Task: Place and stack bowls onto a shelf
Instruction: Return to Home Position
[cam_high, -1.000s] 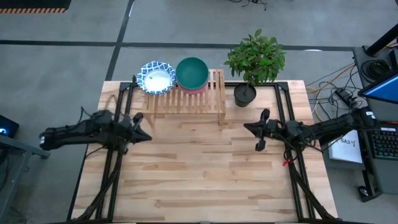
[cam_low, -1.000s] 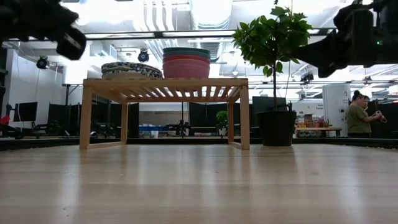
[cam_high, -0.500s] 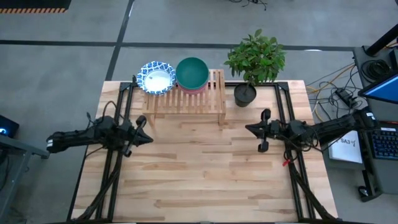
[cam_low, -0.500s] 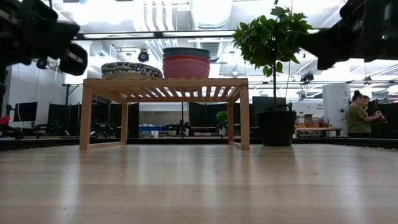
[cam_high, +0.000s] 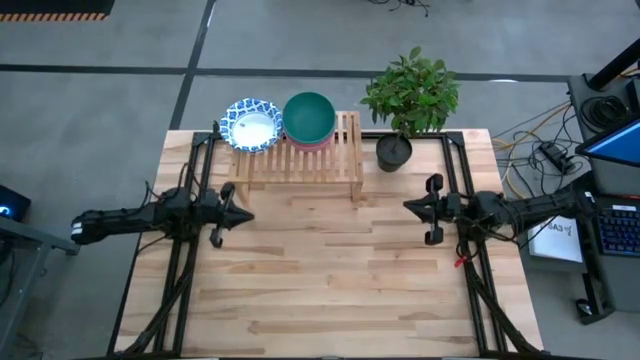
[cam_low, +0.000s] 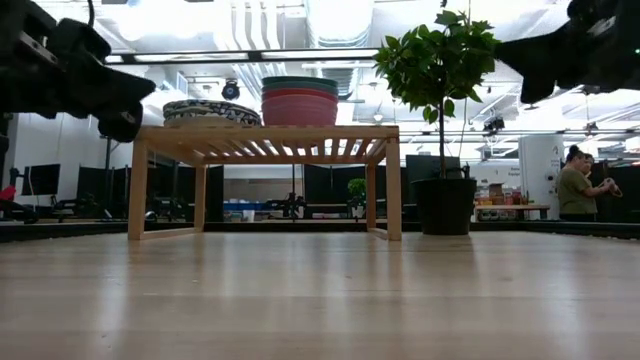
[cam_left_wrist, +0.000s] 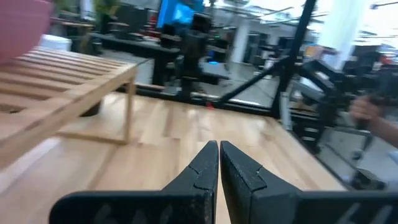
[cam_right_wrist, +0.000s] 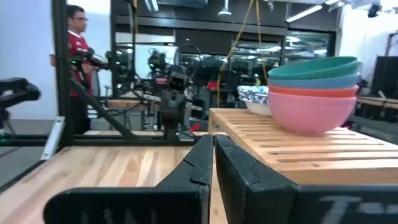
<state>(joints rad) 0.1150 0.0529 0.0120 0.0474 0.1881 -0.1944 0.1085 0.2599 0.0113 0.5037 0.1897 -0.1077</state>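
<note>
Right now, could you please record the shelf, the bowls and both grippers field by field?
shelf: light-wood slatted rack at the far edge of the table
patterned bowls: stacked on the shelf's left end
coloured bowls: one stack beside them; pink, red, blue, green on top
left gripper: shut, empty, over the table's left side
right gripper: shut, empty, over the right side
potted plant: right of the shelf

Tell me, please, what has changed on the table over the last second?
The left gripper, shut and empty, sank lower in front of the shelf. The right gripper, also shut, drew back toward its table edge. The patterned bowls, coloured bowls and plant stayed put.
</note>
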